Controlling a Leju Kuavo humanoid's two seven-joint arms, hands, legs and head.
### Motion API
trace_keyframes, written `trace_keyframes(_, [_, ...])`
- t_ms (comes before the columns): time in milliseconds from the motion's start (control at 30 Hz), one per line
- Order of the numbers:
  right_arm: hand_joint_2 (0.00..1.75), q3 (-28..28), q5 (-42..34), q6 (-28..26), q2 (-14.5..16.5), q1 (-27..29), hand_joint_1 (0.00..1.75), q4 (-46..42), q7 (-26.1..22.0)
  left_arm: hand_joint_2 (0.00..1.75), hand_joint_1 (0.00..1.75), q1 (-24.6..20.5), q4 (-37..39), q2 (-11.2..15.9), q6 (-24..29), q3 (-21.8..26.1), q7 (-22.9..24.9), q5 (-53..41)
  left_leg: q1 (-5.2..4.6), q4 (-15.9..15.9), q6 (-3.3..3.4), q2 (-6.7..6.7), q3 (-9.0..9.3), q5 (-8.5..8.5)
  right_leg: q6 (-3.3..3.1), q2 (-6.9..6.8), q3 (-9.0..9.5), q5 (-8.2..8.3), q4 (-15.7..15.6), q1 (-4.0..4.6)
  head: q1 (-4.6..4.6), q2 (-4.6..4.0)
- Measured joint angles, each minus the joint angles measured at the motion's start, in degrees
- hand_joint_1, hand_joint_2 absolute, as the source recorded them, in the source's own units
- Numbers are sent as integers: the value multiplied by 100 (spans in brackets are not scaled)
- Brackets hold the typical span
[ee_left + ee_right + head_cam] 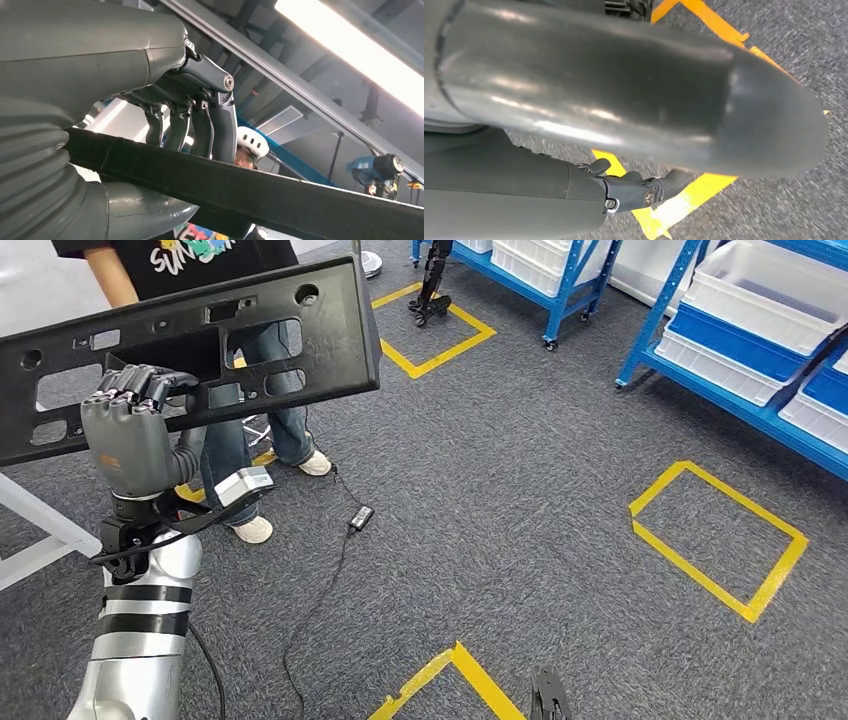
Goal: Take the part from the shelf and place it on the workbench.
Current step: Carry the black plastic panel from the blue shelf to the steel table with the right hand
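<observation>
Part (190, 340), long black plastic panel w/ cutouts, held up off floor in left hand (128, 435), fingers (220, 130) curled over its edge. Right hand (634, 192) hangs above carpet (520, 500); grip can't tell. Person (250, 430) stands behind panel.

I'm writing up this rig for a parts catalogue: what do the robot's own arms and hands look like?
The left arm is glossy silver with black bands, a black wrist block and a thin black cable trailing beside it. The left hand is matte grey with darker, segmented fingers on metal pivots and a ribbed grey cover. The right hand has the same grey shell, a thick smooth thumb and dark fingers.
</observation>
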Motion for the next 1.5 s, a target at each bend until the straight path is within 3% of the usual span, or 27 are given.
trace_keyframes(33, [0,2,3,0,4,-1,0,-1,2,175,175,-12,1,8,1,0,5,0,-10,140,-20,174,-68,-91,-36,-83,17,15,-27,-15,-15,0])
trace_keyframes(100, [0,3,7,0,5,3,0,-2,6,175,175,-33,5,14,1,-6,10,-1,-13,766,-62,599,-355,-439,-87,-255,38,18,-52,-16,-43,0])
trace_keyframes(167, [0,2,7,0,-1,10,0,-2,12,175,175,-32,20,16,-1,-14,13,-3,32,1466,-116,750,-690,-722,-105,-428,35,11,-50,-4,-58,0])
trace_keyframes(200, [0,2,7,0,-3,10,0,-2,17,175,175,-30,28,18,-1,-15,17,-4,57,1586,-140,775,-743,-728,-104,-512,32,8,-49,-5,-63,0])
trace_keyframes(233, [0,2,7,0,-4,9,0,-2,22,175,175,-29,36,20,-2,-13,23,-5,80,1489,-161,803,-684,-638,-99,-591,34,3,-48,-8,-67,0])
trace_keyframes(300, [0,3,12,-2,-7,6,0,-2,39,175,175,-36,42,23,-2,-11,33,-10,107,739,-195,1012,-262,-312,-61,-742,57,-27,-40,-11,-69,0])
trace_keyframes(367, [0,3,19,-6,-14,4,0,-2,53,175,175,-44,42,22,-1,-16,36,-14,79,123,-173,1203,84,-126,4,-868,76,-69,-21,25,-59,0])
trace_keyframes(400, [0,3,21,-9,-16,3,0,-2,56,175,175,-47,42,23,-1,-17,37,-15,53,25,-141,1216,130,-119,37,-926,85,-82,-21,41,-48,0])
trace_keyframes(467, [0,5,22,-12,-13,-3,0,-1,61,175,175,-51,42,28,0,-14,38,-15,14,7,-50,1051,116,-99,95,-1050,101,-98,-32,41,-30,0])
trace_keyframes(500, [0,8,22,-14,-10,-10,0,0,63,175,175,-55,41,32,0,-10,38,-15,14,-10,-6,969,113,-83,124,-1025,88,-130,-2,26,-27,0])
trace_keyframes(567, [0,19,23,-15,-7,-21,0,1,65,175,175,-79,40,30,1,-12,43,-12,36,-43,81,828,117,-47,136,-735,-75,-323,339,-1,-15,0])
trace_keyframes(633, [0,30,23,-16,-8,-5,0,1,74,175,175,-92,40,23,0,-21,45,-8,39,-48,131,687,102,-33,97,-392,-448,-637,1110,-20,5,0])
trace_keyframes(700, [0,33,23,-17,-9,25,0,1,88,175,175,-82,42,20,-1,-26,39,-2,29,-47,149,506,91,-25,99,-295,-759,-784,1670,-19,18,0])
trace_keyframes(733, [0,33,23,-17,-10,34,0,1,91,175,175,-77,43,21,-2,-25,37,1,24,-47,152,412,89,-18,121,-278,-767,-721,1625,-18,18,0])
trace_keyframes(767, [0,35,23,-18,-13,38,0,1,95,175,175,-75,44,21,-2,-25,36,4,22,-47,150,319,88,-11,148,-248,-653,-572,1338,-18,18,0])
trace_keyframes(867, [0,40,23,-21,-23,29,0,1,97,175,175,-77,44,23,-2,-23,36,9,21,-44,105,80,74,22,165,54,-109,-110,182,-14,16,0])
trace_keyframes(900, [0,41,23,-22,-25,27,0,1,97,175,175,-77,44,23,-2,-23,36,8,25,-47,77,20,61,37,150,116,-25,-56,26,-2,15,0])
trace_keyframes(967, [0,42,23,-24,-22,26,0,1,98,175,175,-71,44,32,-2,-21,36,8,34,-75,8,-94,33,79,102,33,15,-24,-16,18,14,0])
trace_keyframes(1000, [0,43,25,-24,-18,24,0,0,99,175,175,-64,43,43,-1,-20,33,8,32,-70,-19,-75,13,81,70,-39,25,1,-39,6,9,0])
trace_keyframes(1033, [0,44,28,-24,-13,21,0,-1,99,175,175,-62,42,55,-1,-19,30,9,19,-5,-39,46,-28,31,31,-112,36,27,-69,-12,1,0])
trace_keyframes(1133, [0,47,47,-13,-19,33,0,-2,117,175,175,-45,38,55,1,-35,10,-5,2,841,-83,641,-418,-460,-44,-336,58,52,-122,-24,-42,0])
trace_keyframes(1200, [0,47,57,10,-42,51,0,-2,139,175,175,-1,37,32,1,-58,10,-43,35,1457,-117,764,-700,-693,-53,-503,54,44,-120,-12,-50,0])
trace_keyframes(1233, [0,48,59,21,-50,55,0,-2,145,175,175,19,37,25,1,-65,15,-59,51,1517,-131,783,-717,-676,-54,-579,52,41,-119,-12,-53,0])
trace_keyframes(1267, [0,51,64,31,-56,57,0,-2,148,175,175,33,37,20,1,-68,21,-69,66,1298,-143,831,-586,-541,-45,-659,54,32,-115,-16,-53,0])
trace_keyframes(1333, [0,66,77,35,-57,58,0,-2,150,175,175,31,37,16,1,-70,27,-60,64,516,-155,1079,-127,-227,-5,-790,71,-1,-98,-1,-55,0])
trace_keyframes(1400, [0,83,86,14,-57,60,0,-1,151,175,175,16,38,4,0,-77,24,-30,35,33,-117,1254,138,-98,54,-909,90,-43,-73,42,-50,0])
trace_keyframes(1500, [0,90,80,-22,-53,66,0,1,146,175,175,4,39,-7,0,-81,20,1,20,-22,-9,1059,125,-84,132,-1064,99,-87,-68,51,-46,0])
